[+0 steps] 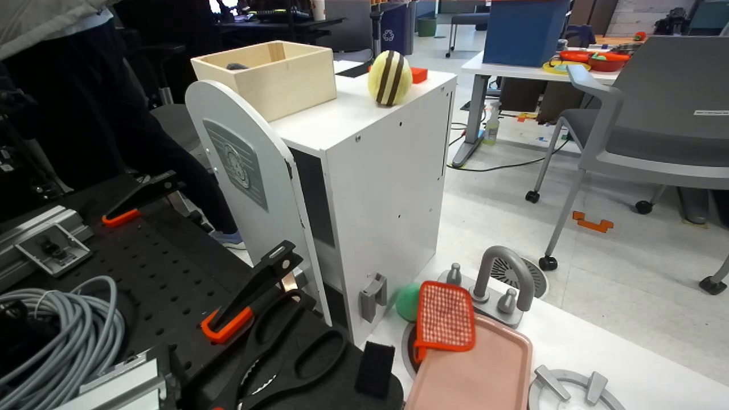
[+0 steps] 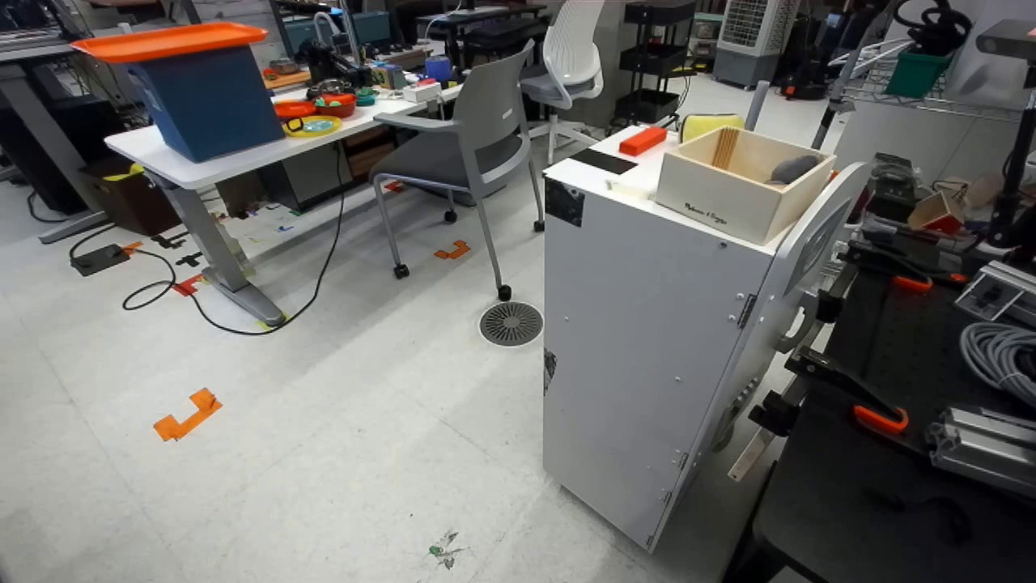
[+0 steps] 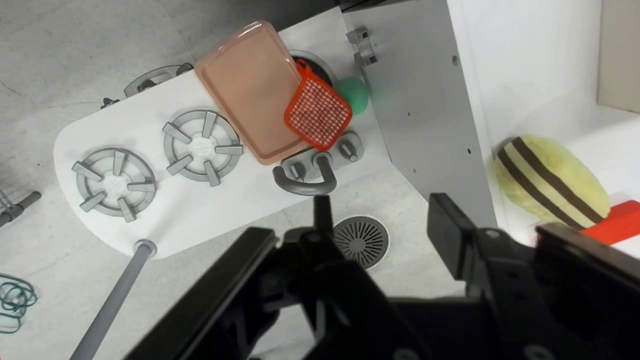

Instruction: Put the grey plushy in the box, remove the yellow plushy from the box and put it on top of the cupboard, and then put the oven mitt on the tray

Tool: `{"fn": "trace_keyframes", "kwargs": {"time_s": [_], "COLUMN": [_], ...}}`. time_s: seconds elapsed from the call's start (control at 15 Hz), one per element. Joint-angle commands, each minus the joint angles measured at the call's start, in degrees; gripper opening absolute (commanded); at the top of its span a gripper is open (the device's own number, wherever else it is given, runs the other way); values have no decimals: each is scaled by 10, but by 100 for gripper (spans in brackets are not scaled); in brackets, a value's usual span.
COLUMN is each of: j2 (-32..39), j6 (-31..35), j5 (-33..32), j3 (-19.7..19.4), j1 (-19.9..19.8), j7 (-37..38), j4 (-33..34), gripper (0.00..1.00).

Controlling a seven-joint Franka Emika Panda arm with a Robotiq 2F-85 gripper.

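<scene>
oven mitt (image 3: 318,111) straddles tray (image 3: 245,90) edge, cupboard (image 3: 425,115) side; gripper (image 3: 381,225) spread wide, empty, past tray's faucet (image 3: 305,189) end in wrist view; mitt probably wants shifting inward.

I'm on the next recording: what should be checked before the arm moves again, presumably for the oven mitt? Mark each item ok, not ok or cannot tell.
1. Grey toy inside the box: ok, it shows within the walls in both exterior views.
2. Yellow toy out of the box, on top of the cupboard: ok.
3. Pincer open and holding nothing: ok.
4. Oven mitt fully on the tray: not ok, it overlaps an edge and part lies beyond.
5. Oven mitt not touching the tap: cannot tell, one corner sits right by the tap's base.
</scene>
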Motion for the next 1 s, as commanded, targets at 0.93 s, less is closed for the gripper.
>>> {"fn": "trace_keyframes", "kwargs": {"time_s": [0.93], "j2": [-28], "j6": [9], "j5": [-89], "j3": [22], "j1": [28], "j7": [28], "j4": [-58], "gripper": [100]}}
